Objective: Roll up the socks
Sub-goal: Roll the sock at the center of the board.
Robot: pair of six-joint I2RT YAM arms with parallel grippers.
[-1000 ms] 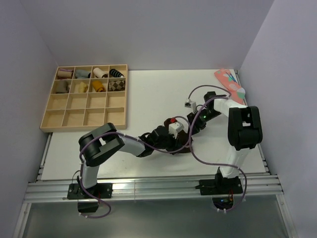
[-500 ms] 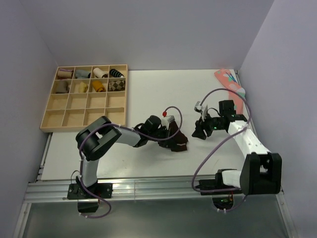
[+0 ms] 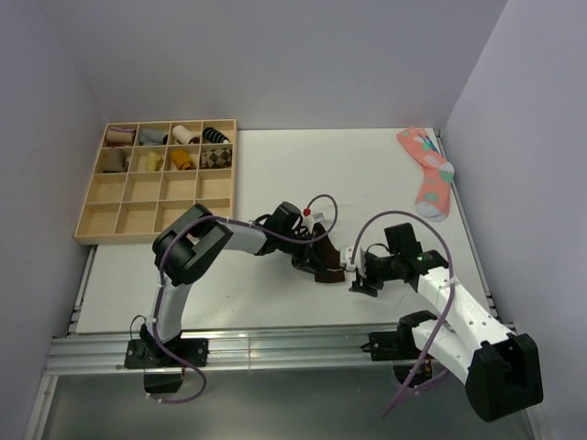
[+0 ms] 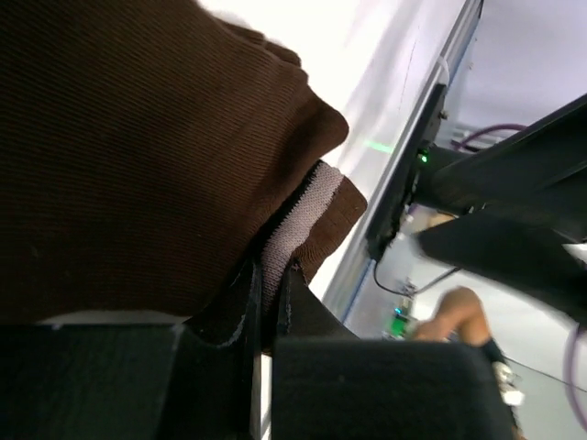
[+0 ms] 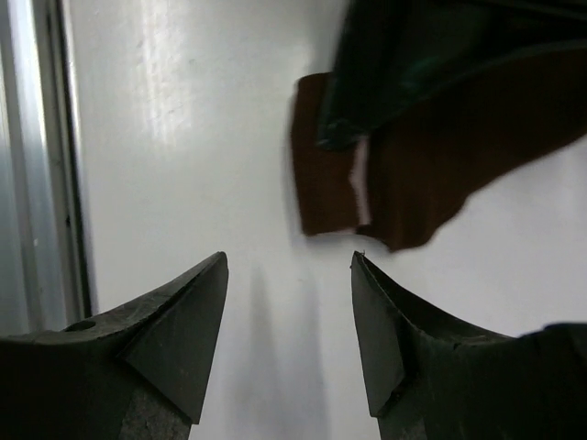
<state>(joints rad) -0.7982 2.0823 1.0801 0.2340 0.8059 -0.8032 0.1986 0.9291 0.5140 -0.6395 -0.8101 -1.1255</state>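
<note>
The dark brown sock lies bunched on the white table in front of the arms. My left gripper is shut on it. In the left wrist view the fingers pinch the pale grey stripe of the cuff, and brown knit fills the upper left. My right gripper is open and empty, low over the table just right of the sock. In the right wrist view the sock's edge lies a short way ahead of the open fingertips, partly under my left gripper.
A pink dotted sock lies at the back right by the wall. A wooden compartment tray stands at the back left, with small sock bundles in its far rows. The table's metal front rail runs close in front of my right gripper.
My right arm swung from the back right toward the front, and its open gripper now sits low beside the sock's right edge. My left gripper kept its hold and shifted the sock slightly.
</note>
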